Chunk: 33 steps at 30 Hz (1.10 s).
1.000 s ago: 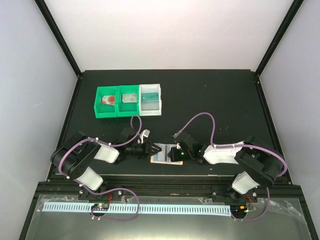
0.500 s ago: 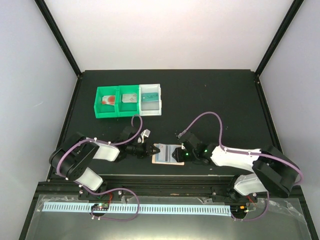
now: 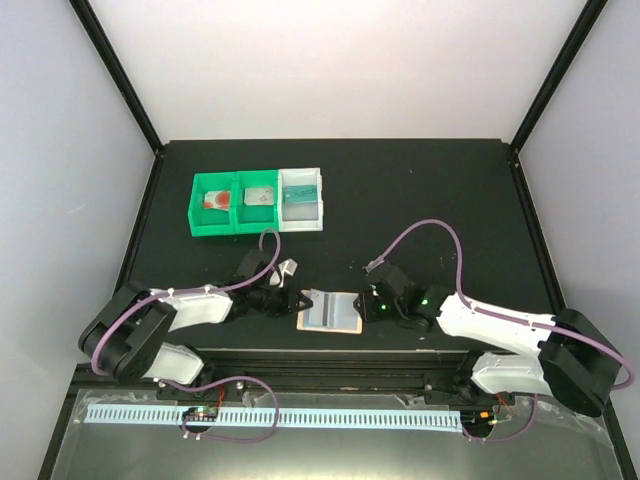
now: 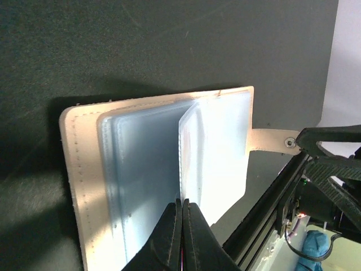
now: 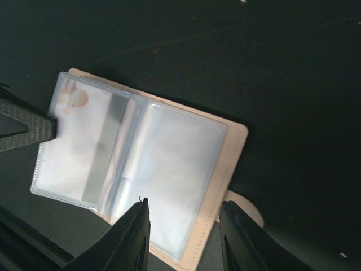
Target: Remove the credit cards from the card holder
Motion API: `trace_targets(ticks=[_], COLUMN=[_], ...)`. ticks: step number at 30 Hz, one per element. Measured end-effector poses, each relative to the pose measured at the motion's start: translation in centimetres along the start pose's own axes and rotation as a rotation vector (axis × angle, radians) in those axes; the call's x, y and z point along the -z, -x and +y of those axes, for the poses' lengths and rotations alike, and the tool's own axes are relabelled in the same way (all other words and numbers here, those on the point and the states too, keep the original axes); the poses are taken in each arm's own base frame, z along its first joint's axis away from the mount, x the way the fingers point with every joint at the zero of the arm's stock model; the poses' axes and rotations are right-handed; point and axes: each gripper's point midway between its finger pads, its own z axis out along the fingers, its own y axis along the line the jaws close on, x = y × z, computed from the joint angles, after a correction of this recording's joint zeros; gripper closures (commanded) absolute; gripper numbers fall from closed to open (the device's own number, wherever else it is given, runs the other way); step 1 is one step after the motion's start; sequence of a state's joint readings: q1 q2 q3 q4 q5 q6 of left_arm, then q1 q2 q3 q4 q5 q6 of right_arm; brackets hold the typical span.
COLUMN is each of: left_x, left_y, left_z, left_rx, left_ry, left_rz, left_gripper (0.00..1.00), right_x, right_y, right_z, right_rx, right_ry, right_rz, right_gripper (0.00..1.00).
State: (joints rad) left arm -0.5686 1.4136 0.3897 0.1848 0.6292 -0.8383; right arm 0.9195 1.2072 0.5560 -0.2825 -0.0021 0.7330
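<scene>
**Helper:** Where is the card holder [image 3: 330,311]?

**Me:** I see it lying open and flat by the near edge of the bench [image 3: 440,190], in the middle, between my two arms. Its long side runs left to right, from one gripper to the other.

**Helper:** What are the jaws doing?

**Me:** My left gripper [image 4: 181,206] has its jaws pressed together. I think they pinch the edge of a clear page [image 4: 217,147], which stands up a bit. My right gripper [image 5: 183,223] has its jaws spread, with nothing in them, just over the holder's edge on its own side.

**Helper:** Is a card inside?

**Me:** I think so. One card [image 5: 84,144] with a grey stripe sits in the clear page on the left arm's side, to the left of my right jaws. The left gripper is closer, but it is busy holding. So I guess the right one must reach left across the fold.

**Helper:** And farther back?

**Me:** By the far left of the bench sit a green bin [image 3: 215,230] and a white bin [image 3: 303,227], touching. Each space seems to hold a card.
</scene>
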Motion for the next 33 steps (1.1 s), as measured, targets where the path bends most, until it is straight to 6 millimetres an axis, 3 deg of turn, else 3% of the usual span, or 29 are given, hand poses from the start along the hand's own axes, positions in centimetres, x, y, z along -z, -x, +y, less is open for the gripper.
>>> trace_targets(ticks=[6,8,19,26,33], left_x=[1.3,1.6,1.6,1.1,-0.1], left_y=[0.0,0.2,-0.1,-0.7,-2.5], left_z=[-0.1,-0.3,-1.2,-3.2,-6.3], left_rx=[-0.036,-0.049,-0.053,-0.055,-0.082], left_ry=[0.048,0.065,0.038,-0.03,-0.124], left_rz=[-0.011,-0.018,0.003,0.02,0.071], left_gripper=[0.97,0.89,0.69,0.63,0.54], right_x=[0.3,0.5,1.6,2.8,4.0], right_y=[0.0,0.1,1.0,1.4,1.9], right_z=[-0.2,-0.1,0.5,0.4,0.3], right_rx=[0.003,0.003,-0.004,-0.011,-0.027], right_ry=[-0.008,-0.005,0.031,0.047,0.065], right_rz=[-0.004,-0.009,-0.057,-0.106,-0.162], right_gripper=[0.62,0.59,0.5,0.47,0.47])
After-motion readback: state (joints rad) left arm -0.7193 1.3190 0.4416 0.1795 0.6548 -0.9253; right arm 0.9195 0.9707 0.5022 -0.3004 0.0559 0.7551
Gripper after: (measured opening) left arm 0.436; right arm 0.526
